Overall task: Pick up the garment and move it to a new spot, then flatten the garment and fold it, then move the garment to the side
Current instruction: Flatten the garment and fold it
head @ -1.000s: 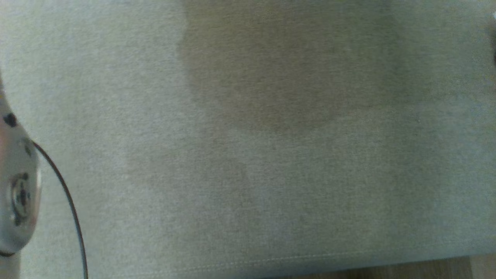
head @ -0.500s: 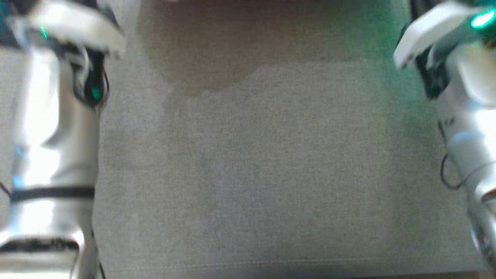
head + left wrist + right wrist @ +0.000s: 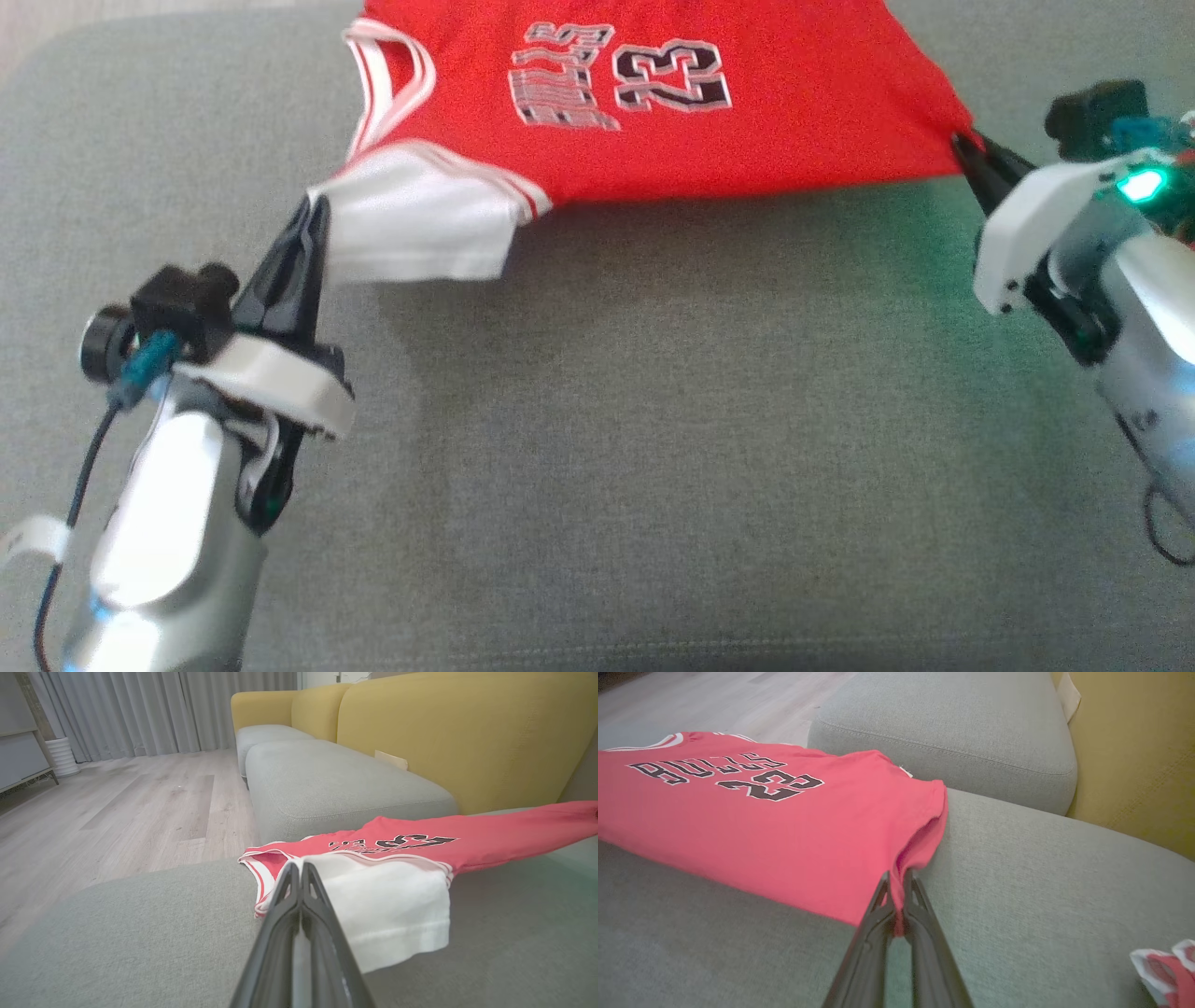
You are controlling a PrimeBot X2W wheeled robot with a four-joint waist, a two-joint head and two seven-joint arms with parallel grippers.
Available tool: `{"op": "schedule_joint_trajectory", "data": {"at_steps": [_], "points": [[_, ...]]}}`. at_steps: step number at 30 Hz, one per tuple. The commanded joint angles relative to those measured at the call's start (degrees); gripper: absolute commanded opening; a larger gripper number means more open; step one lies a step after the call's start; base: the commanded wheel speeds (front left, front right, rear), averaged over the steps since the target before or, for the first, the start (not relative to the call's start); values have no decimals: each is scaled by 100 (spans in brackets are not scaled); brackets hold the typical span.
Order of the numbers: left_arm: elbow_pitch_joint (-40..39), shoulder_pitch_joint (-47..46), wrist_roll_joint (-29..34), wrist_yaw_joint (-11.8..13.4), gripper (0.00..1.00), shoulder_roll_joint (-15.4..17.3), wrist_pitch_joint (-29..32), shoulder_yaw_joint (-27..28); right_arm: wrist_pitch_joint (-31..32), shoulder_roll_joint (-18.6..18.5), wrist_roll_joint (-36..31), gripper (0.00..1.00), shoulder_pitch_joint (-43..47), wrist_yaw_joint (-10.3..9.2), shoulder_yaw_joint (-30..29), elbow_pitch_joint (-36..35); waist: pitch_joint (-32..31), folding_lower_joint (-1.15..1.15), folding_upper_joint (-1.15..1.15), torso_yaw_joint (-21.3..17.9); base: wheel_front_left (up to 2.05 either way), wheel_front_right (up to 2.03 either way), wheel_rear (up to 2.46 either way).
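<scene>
The garment (image 3: 747, 131), a red jersey with black "BULLS 23" lettering and a white sleeve (image 3: 411, 224), is stretched above the grey sofa seat (image 3: 653, 448) at the top of the head view. My left gripper (image 3: 313, 207) is shut on the white sleeve's edge; the left wrist view has its fingers pinched together at the sleeve (image 3: 387, 905). My right gripper (image 3: 962, 149) is shut on the garment's red bottom corner, and in the right wrist view the red cloth (image 3: 784, 835) is nipped between its fingertips (image 3: 897, 877).
A second grey seat cushion (image 3: 336, 784) and a yellow sofa back (image 3: 467, 732) lie beyond, with wooden floor (image 3: 117, 812) to the side. A small red and white piece (image 3: 1167, 966) lies on the seat at the right wrist view's lower right corner.
The head camera has hardly moved, but the stretched garment has come into its view. Both arms have come down.
</scene>
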Motion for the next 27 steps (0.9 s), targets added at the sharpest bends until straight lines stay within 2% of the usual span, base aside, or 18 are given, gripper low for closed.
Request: {"op": "schedule_joint_trajectory", "data": {"at_steps": [1, 6, 10, 15, 22, 27], "points": [[-292, -47, -67, 10, 0, 325, -30, 151, 107, -256, 207, 0, 118, -5, 164, -293, -113, 0, 0, 3, 0, 0, 0], [-562, 450, -236, 9, 0, 641, -9, -104, 506, -807, 822, 0, 506, -5, 681, -894, -400, 0, 0, -26, 0, 0, 0], [-841, 929, -431, 9, 0, 919, 117, -343, 921, -1074, 1413, 0, 912, -5, 1005, -1343, -720, 0, 0, -107, 0, 0, 0], [-1383, 1810, -680, 28, 0, 1167, 318, -312, 1430, -1418, 2059, 0, 1453, -5, 1365, -1961, -1120, 0, 0, -269, 0, 0, 0], [-2286, 2832, -860, 242, 0, 1339, 801, -305, 1799, -1897, 2607, 0, 2074, -5, 1482, -2608, -1366, 0, 0, -375, 0, 0, 0], [-2742, 3012, -919, 369, 0, 1411, 1015, -253, 1856, -2040, 2673, 0, 2228, -5, 1327, -2848, -1360, 0, 0, -406, 0, 0, 0]]}}
